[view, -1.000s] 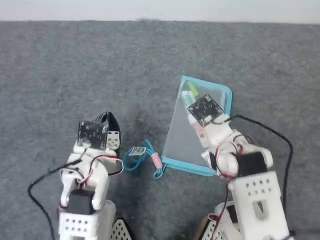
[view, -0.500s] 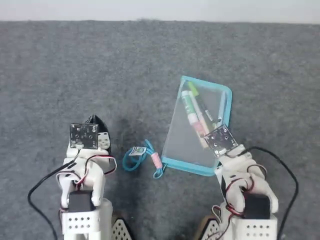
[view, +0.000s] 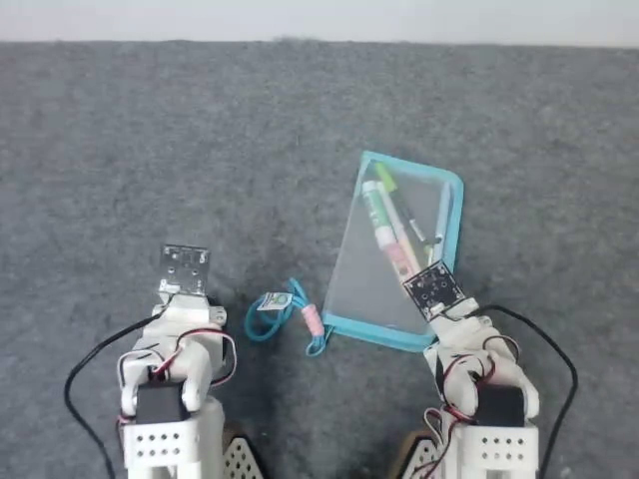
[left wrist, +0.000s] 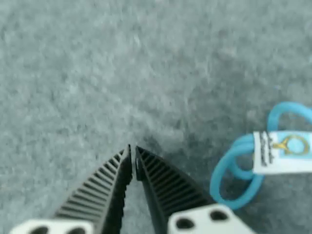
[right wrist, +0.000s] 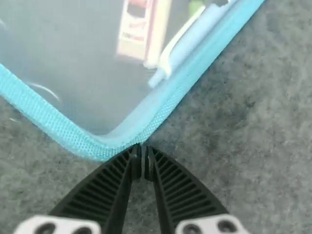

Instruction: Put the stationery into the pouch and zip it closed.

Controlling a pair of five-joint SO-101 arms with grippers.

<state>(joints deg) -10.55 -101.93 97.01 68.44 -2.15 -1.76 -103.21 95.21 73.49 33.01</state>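
High view gives you the pouch [view: 361,289] lying flat on the grey tabletop [view: 150,130], directly ahead of the right arm, with a turquoise border [view: 371,334] framing its clear panel. Through that panel you can see the stationery [view: 384,215]: several pens and markers lying side by side, all within the border, none loose on the tabletop. So the loading part looks done to you. The zip is harder to call. In the right wrist view the border [right wrist: 58,131] reads as one unbroken band round the near corner, with the pens [right wrist: 146,29] behind it, but you cannot make out the slider or the full run of teeth, so treat closure as likely, not confirmed. Just beside the pouch's near corner lies a blue cord loop [view: 270,309] carrying a white label [left wrist: 285,151] and a pink piece [view: 313,321]; whether it is tied to the zip pull you cannot tell. The right tool [right wrist: 142,163] sits clenched on nothing, its tips at the pouch corner, touching or just short of the border. The left tool [left wrist: 131,156] is likewise clenched and empty, low over bare tabletop, near the cord loop but apart from it. Your remaining job, by this reading, is to check the zip along its whole length.
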